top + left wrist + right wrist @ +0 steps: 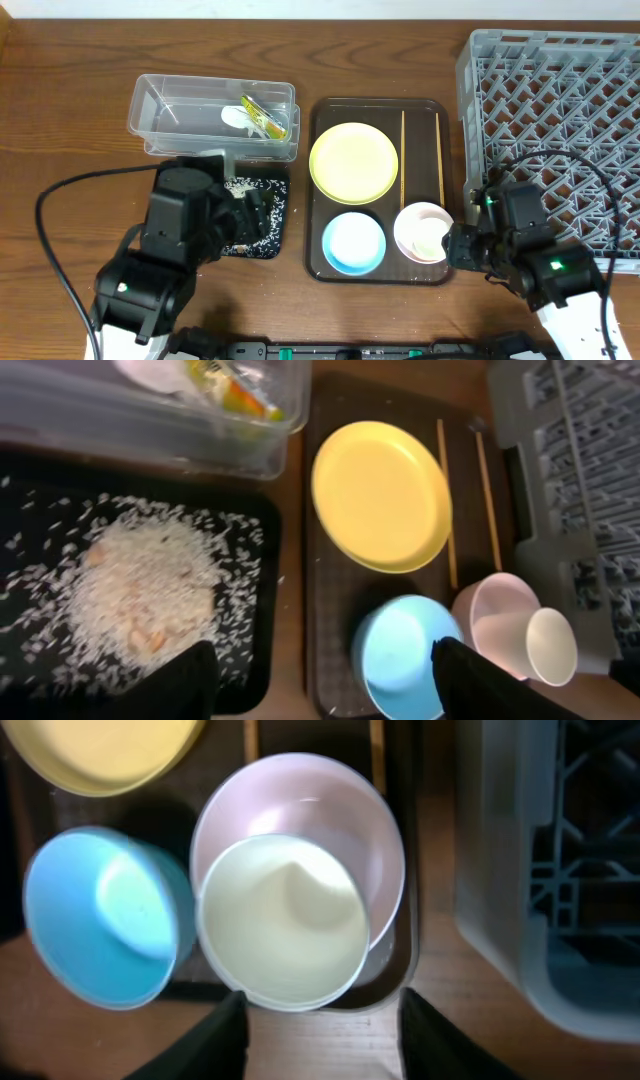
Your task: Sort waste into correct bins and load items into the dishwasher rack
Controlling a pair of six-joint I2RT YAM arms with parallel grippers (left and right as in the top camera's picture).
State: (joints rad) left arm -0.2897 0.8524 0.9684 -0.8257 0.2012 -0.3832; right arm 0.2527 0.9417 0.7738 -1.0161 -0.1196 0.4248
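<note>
- Right gripper (322, 1010): fingers spread, empty, hovering just over cup (283, 920) by the near edge, right of centre. Likely step: lift cup, load it.
- Left gripper (320, 660): also spread, empty, above black tray (272, 238), left of centre.
- Rack (560, 90): far right corner, nothing seen loaded yet. Its wall stands just beside the right arm, so carry the cup high enough to clear it.
- Brown tray (420, 160): mid worktop, holds the dishes.
- Tub (170, 105): toward far left, wrapper (265, 118) and paper (235, 118) inside.
- Plate (354, 162): far half of brown tray.
- Blue bowl (353, 243), pink bowl (300, 790): near half, side by side.
- Cup sits inside pink bowl against its near rim. Both wrist views show this nesting clearly. Pinch one cup wall and lift straight up so the bowl doesn't drag.
- Chopsticks (403, 150): right of plate, apart, lengthwise.
- Rice (140, 595): piled on black tray. Left wrist view shows the pile; overhead, the arm hides most of it.
</note>
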